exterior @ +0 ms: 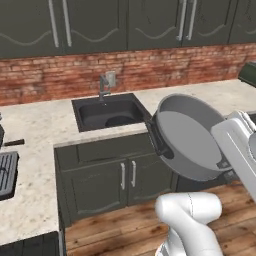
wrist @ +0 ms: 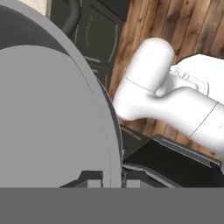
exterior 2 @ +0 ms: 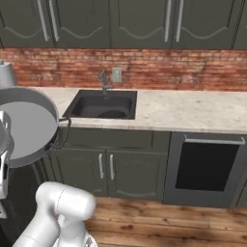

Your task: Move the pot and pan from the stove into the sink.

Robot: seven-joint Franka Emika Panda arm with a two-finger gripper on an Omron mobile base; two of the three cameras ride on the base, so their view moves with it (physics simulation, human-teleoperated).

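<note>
I am carrying the pot (exterior: 187, 136), gripper (wrist: 109, 178) apparently clamped on its rim, tilted. The sink (exterior: 107, 114) lies ahead; next I must reach over it and lower.

No text, label, brand, number or sign can be read in any view. The cabinet doors, the brick wall, the counter and the oven front carry no lettering that can be made out.
</note>
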